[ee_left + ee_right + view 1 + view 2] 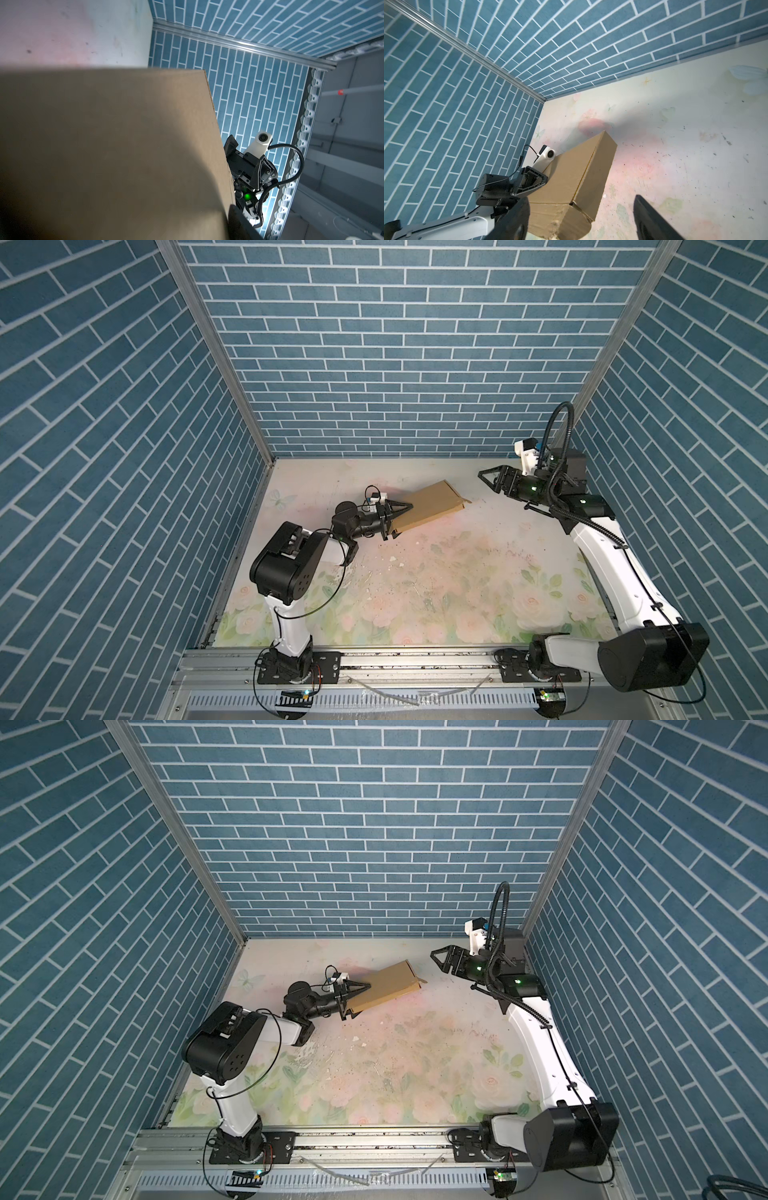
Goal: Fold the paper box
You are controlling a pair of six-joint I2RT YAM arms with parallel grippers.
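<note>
My left claw (401,520) is clamped on the box (436,506) at its end; right claw (488,482) apart, clear. Held one-ended, the box may pivot and slip.

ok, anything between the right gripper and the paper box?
Nothing: only bare floral tabletop between the right gripper and the paper box, in both top views.

Bright even light, soft shadows, curved edges, blurred wrist-view foregrounds
</note>
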